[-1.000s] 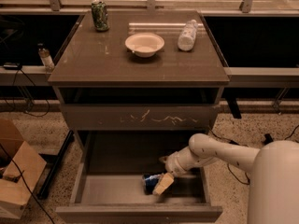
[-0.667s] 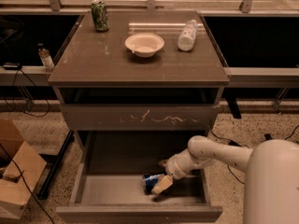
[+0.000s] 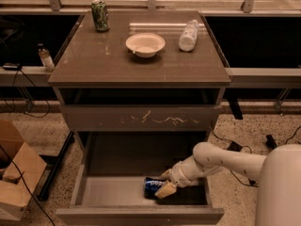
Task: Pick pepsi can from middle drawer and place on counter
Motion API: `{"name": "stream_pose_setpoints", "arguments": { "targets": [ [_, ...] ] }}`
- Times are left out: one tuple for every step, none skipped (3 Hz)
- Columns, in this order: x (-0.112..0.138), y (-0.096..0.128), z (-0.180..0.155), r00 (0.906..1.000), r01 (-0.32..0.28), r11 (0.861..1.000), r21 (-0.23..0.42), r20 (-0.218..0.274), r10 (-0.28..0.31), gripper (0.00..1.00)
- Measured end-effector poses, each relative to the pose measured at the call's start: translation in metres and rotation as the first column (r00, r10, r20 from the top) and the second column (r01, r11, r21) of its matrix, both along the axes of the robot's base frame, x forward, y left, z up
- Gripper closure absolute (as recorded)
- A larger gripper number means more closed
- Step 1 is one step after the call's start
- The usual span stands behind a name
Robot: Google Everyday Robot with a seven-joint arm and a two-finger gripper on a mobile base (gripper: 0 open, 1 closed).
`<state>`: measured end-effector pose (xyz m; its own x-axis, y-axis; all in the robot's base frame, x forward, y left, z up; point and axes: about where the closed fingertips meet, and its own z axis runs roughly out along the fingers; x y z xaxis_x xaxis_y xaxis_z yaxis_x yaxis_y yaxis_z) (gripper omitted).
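- Task status: early. Pepsi can (image 3: 151, 185) lies on its side in the middle drawer (image 3: 113, 197), near the front wall, right of ctr. Not lifted, not on bench (image 3: 141, 68).
- Middle drawer is pulled fully out; access step judged complete.
- Claw (image 3: 164, 189) is low inside the drawer, touching or just beside the can's right end. Open, closed or gripping: cannot tell from this view.
- Arm (image 3: 221, 160) enters from the right, over the drawer's side wall.
- Remaining (est.): confirm grip, lift clear of the drawer walls, raise past the scratched drawer front (image 3: 141, 119), set the can on the bench.
- Bench surface: glossy grey-brown, faint scratches. Carries green can (image 3: 99, 15) at rear left, bowl (image 3: 145, 44) at ctr, clear plastic bottle (image 3: 189, 35) lying at rear right. Front half is free for placement.
- Room: speckled floor, cardboard box (image 3: 19, 182) at left, cables on both sides.
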<state>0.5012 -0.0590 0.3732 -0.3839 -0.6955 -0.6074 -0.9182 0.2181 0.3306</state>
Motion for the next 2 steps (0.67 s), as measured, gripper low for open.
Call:
{"name": "stream_pose_setpoints", "arguments": {
  "targets": [
    [-0.004,0.006,0.027,0.9993,-0.001,1.0,0.026,0.038,0.0,0.96],
    [0.004,0.017,0.083,0.9925,-0.047,0.996,0.069,0.116,0.039,1.0]
  ]
}}
